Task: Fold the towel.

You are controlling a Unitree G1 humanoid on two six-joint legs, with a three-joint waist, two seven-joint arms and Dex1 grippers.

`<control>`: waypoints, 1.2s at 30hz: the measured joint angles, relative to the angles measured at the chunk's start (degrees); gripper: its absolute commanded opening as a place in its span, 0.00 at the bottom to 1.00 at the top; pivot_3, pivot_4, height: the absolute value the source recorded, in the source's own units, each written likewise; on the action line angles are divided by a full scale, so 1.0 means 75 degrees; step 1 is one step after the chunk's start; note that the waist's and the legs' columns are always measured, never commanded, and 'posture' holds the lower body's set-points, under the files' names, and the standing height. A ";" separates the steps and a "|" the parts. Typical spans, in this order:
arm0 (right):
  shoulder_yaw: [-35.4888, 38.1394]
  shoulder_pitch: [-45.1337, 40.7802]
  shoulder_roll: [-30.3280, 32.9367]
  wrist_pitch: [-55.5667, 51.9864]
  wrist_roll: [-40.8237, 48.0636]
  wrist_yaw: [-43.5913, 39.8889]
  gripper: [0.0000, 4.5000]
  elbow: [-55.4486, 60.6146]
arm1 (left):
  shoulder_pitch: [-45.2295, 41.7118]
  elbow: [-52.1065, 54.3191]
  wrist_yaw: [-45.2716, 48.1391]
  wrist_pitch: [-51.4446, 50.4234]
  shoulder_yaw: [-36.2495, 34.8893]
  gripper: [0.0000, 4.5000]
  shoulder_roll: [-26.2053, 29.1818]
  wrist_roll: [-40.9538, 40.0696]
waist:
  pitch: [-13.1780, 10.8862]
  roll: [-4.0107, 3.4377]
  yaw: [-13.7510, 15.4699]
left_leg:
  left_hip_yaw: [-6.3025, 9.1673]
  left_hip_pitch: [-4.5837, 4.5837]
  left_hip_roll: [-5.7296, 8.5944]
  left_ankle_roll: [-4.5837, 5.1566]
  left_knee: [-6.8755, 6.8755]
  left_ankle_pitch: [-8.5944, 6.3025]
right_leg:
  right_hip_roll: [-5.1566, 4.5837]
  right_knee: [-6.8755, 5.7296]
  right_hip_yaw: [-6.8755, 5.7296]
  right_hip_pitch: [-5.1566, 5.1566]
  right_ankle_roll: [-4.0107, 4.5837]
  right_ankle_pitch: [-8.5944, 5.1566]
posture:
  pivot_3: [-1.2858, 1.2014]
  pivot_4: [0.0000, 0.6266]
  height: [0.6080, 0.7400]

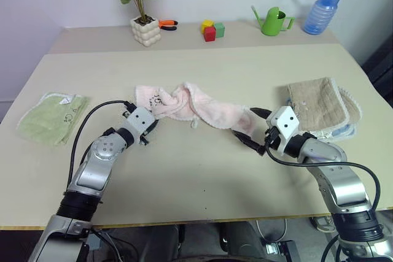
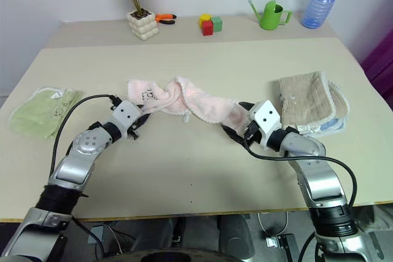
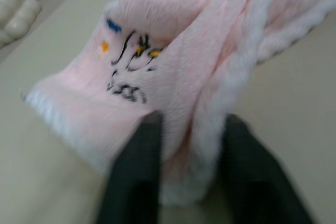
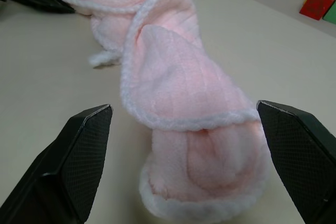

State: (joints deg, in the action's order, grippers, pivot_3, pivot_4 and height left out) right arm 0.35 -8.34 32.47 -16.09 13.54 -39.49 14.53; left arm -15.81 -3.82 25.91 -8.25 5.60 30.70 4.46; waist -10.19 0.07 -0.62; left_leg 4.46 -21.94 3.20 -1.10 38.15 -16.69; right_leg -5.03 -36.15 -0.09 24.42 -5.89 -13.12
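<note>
Pinching the towel (image 1: 190, 106) at its printed end, the left gripper (image 3: 184, 156) is closed on it. The right gripper (image 4: 184, 166) gapes wide around the other end, not touching

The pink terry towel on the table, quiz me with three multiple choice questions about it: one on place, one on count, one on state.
1. Where does the small pale pink terry-cloth towel lie?
A. between the light green towel and the beige-tan towel
B. beside the plant pot
C. on the beige towel

2. How many towels are on the table?
A. two
B. three
C. four

3. What state is the pink towel in?
A. neatly folded
B. flat
C. twisted and bunched

Answers: 1 A, the other towels flank it; 2 C, green, pink, beige and light blue; 3 C, it lies rumpled, with the left tool shut on one end and the right tool open around the other.
</note>
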 measured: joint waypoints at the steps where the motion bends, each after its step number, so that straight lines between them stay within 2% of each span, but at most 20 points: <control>1: -0.0056 -0.0047 0.0001 0.0026 -0.0058 0.0000 1.00 0.0000 | 0.0031 0.0031 -0.0007 -0.0003 -0.0045 0.02 0.0039 0.0003 | 0.0000 0.0000 -0.0003 | -0.0001 0.0000 0.0000 0.0000 0.0000 0.0000 | -0.0001 0.0000 0.0000 0.0000 0.0000 0.0000 | 0.52 0.24 0.93; 7: -0.0693 -0.0326 0.0122 0.0274 -0.0712 -0.0131 1.00 0.0176 | 0.0370 0.0377 -0.0147 -0.0062 -0.0304 0.02 -0.0013 -0.0030 | -0.0001 0.0001 0.0001 | 0.0000 -0.0002 0.0000 0.0000 0.0001 0.0000 | -0.0001 0.0000 0.0000 0.0001 0.0000 0.0000 | 0.52 0.24 0.93; 11: -0.1394 -0.0571 0.0196 0.0784 -0.1785 0.0064 1.00 0.0133 | 0.0532 0.0667 -0.0180 -0.0188 -0.0558 0.02 -0.0086 -0.0129 | -0.0001 0.0001 0.0004 | 0.0000 -0.0003 0.0001 -0.0001 0.0000 0.0000 | -0.0001 0.0000 -0.0001 0.0003 0.0000 0.0000 | 0.52 0.24 0.93; 19: -0.1906 -0.0898 0.0456 0.1950 -0.3420 0.0556 1.00 -0.0675 | 0.0587 0.0697 -0.0126 -0.0205 -0.0617 0.02 -0.0201 -0.0193 | -0.0001 0.0003 0.0007 | -0.0002 -0.0004 0.0004 -0.0002 0.0001 0.0001 | -0.0002 0.0002 -0.0001 0.0003 0.0000 0.0000 | 0.52 0.24 0.93; 22: -0.1990 -0.0901 0.0518 0.2261 -0.3736 0.0589 1.00 -0.0906 | 0.0596 0.0697 0.0033 -0.0230 -0.0615 0.21 -0.0202 -0.0312 | -0.0001 0.0003 0.0002 | -0.0001 -0.0003 0.0003 -0.0002 0.0000 0.0001 | -0.0001 0.0001 -0.0001 0.0004 0.0000 0.0000 | 0.52 0.24 0.93; 26: -0.1987 -0.0901 0.0505 0.2400 -0.3816 0.0592 1.00 -0.0932 | 0.0731 0.0700 0.0073 -0.0171 -0.0564 0.62 -0.0058 -0.0148 | -0.0001 0.0003 -0.0006 | -0.0001 -0.0002 0.0002 -0.0002 0.0000 0.0001 | 0.0001 0.0001 -0.0001 0.0003 0.0000 0.0000 | 0.52 0.24 0.93; 31: -0.1986 -0.0899 0.0455 0.2407 -0.3867 0.0607 1.00 -0.0929 | 0.0975 0.0882 0.0042 -0.0028 -0.0579 0.62 0.0078 -0.0055 | 0.0000 0.0003 -0.0001 | -0.0001 -0.0003 0.0001 -0.0002 -0.0001 0.0001 | 0.0000 0.0002 0.0000 0.0003 0.0000 0.0000 | 0.52 0.24 0.93; 34: -0.1970 -0.0899 0.0358 0.2375 -0.3860 0.0628 1.00 -0.0927 | 0.1142 0.1011 0.0054 -0.0015 -0.0594 0.43 0.0131 -0.0055 | 0.0000 0.0002 -0.0007 | -0.0002 -0.0001 0.0001 -0.0002 -0.0001 0.0001 | 0.0000 0.0002 0.0000 0.0003 0.0001 0.0000 | 0.52 0.24 0.93; 36: -0.1967 -0.0899 0.0326 0.2361 -0.3859 0.0628 1.00 -0.0927 | 0.1246 0.1063 0.0121 -0.0019 -0.0589 0.21 0.0141 -0.0056 | 0.0000 0.0002 -0.0007 | -0.0001 -0.0002 0.0001 -0.0002 -0.0001 0.0001 | 0.0000 0.0002 0.0000 0.0003 0.0001 0.0000 | 0.52 0.24 0.93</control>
State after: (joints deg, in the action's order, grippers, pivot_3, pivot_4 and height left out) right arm -14.40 -15.09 34.91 1.62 -15.40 -34.77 7.58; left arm -6.46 4.16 26.82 -8.39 1.18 31.76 4.04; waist -10.19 0.09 -0.68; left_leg 4.45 -21.95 3.20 -1.11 38.14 -16.68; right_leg -5.03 -36.14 -0.09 24.45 -5.88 -13.12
